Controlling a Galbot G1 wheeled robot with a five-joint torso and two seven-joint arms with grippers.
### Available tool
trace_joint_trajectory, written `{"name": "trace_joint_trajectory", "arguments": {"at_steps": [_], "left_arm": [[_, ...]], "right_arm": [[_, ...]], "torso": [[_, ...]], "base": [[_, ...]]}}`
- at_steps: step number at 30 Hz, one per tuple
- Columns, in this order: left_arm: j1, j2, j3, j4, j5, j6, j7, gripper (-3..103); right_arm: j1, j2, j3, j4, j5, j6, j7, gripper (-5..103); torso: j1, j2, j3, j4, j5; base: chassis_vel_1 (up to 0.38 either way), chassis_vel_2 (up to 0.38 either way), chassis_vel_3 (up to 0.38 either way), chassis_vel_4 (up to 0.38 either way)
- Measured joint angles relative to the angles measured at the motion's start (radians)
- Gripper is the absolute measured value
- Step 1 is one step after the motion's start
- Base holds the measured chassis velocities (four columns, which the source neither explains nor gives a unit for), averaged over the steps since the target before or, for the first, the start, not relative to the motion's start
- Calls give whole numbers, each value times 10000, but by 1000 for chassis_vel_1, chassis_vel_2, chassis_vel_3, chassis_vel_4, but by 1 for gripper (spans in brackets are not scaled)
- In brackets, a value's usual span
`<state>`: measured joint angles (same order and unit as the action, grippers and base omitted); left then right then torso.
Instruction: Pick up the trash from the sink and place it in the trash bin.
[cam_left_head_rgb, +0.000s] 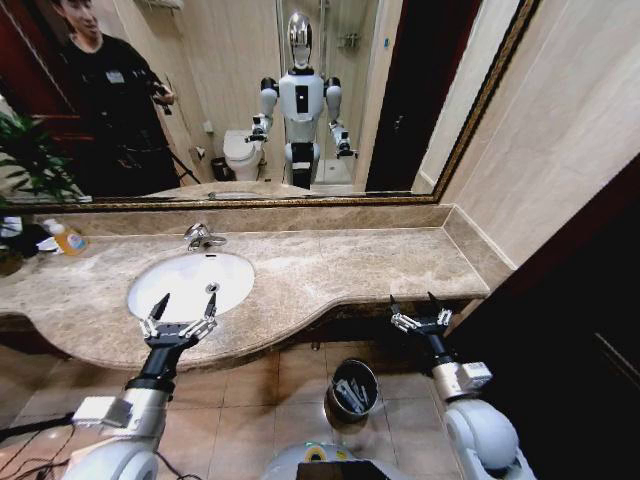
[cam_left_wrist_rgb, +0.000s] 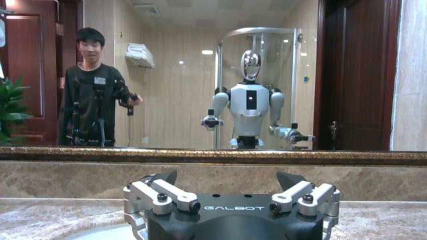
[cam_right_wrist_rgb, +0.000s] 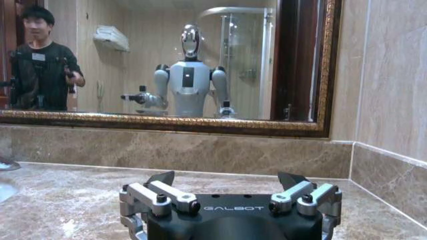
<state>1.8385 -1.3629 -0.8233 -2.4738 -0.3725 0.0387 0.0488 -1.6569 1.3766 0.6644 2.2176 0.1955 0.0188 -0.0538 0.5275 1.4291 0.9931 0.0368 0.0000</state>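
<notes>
Nearest me, at the bottom of the head view, my two arms reach forward and up. The left pincer (cam_left_head_rgb: 180, 311) hangs released, fingers spread, over the near rim of the sink (cam_left_head_rgb: 160, 272), left of centre. The right pincer (cam_left_head_rgb: 420, 309), also released, sits just off the curved front edge of the surface (cam_left_head_rgb: 330, 268), lower right of centre. Between the arms the floor is open tile, and there the trash bin (cam_left_head_rgb: 352, 390) stands, bottom centre, with pale items inside. The basin looks bare. A soap bottle (cam_left_head_rgb: 66, 238) stands far left.
</notes>
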Motion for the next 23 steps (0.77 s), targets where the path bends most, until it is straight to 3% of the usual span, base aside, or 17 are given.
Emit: {"name": "trace_joint_trajectory", "arguments": {"at_steps": [23], "left_arm": [[0, 0, 0, 0, 0, 0, 0, 100]], "right_arm": [[6, 4, -5, -14, 2, 1, 4, 100]], "torso": [[0, 0, 0, 0, 0]], "base": [[0, 0, 0, 0]]}}
